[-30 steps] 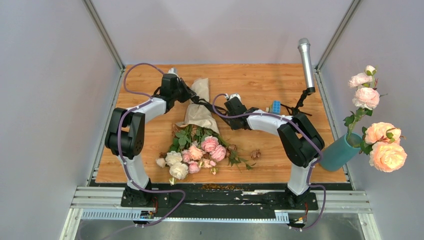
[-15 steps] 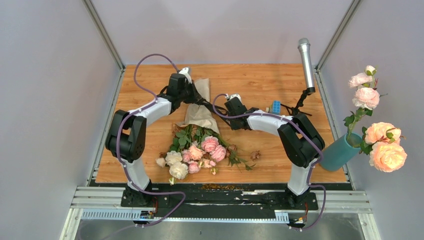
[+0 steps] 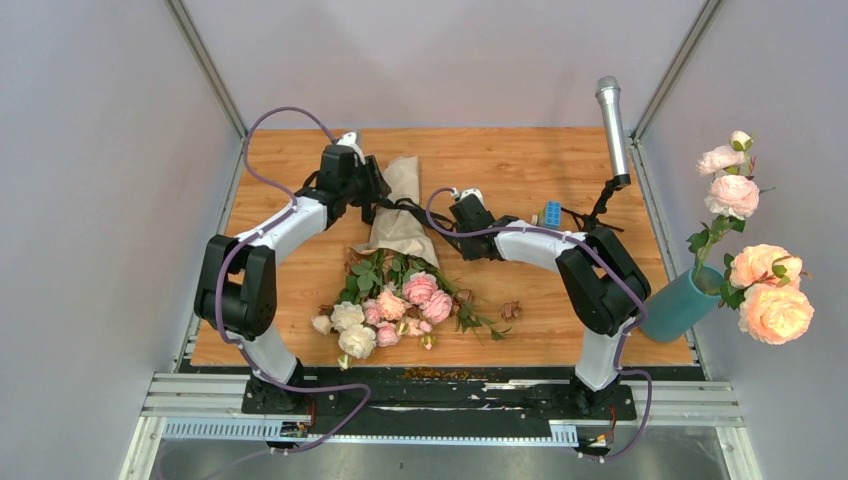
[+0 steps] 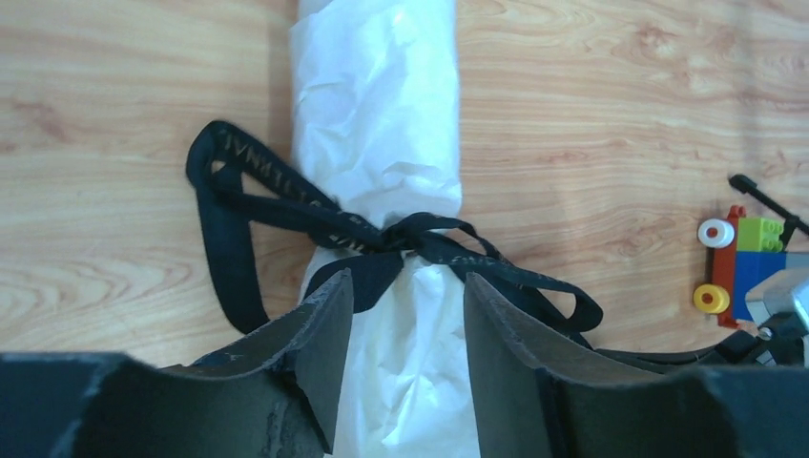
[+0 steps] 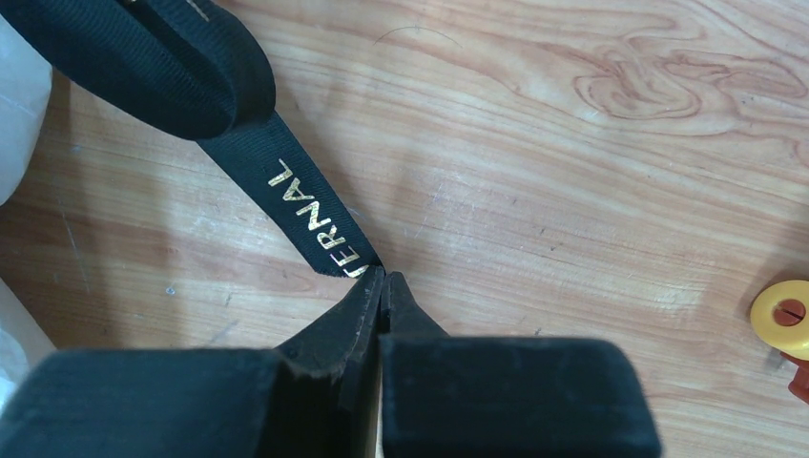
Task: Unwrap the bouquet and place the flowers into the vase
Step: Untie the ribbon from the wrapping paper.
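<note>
A wooden table (image 3: 520, 160) seen from above, with two robot arms reaching over one bouquet (image 3: 395, 270) that lies flat near the middle. Its kraft paper (image 3: 402, 215) points to the far side and its flowers (image 3: 395, 300) spread toward the near edge. The step in hand appears to be untying. One black ribbon (image 4: 286, 205) with gold lettering is knotted around the paper's narrow neck, with loops and tails trailing to both sides. The right claw (image 5: 383, 277) is pinched tight on one ribbon tail, low over the wood just right of the wrap. The left claw (image 4: 408, 281) stands half parted in the air above the wrap's left side, gripping nothing. The next move probably calls for the right claw to draw its tail away from the bundle while the left steadies the paper or takes the other tail, so the knot slips. The paper has not been opened and no stem has been lifted. One teal vase (image 3: 678, 305) sits well apart at the right edge of the table, already holding about five peach and pink roses (image 3: 765, 290). The bouquet shows roughly eight small pink and cream blooms, though an exact count is hard. Also on the table are one microphone (image 3: 612, 125) on a stand and one small cluster of toy bricks (image 3: 550, 213).
</note>
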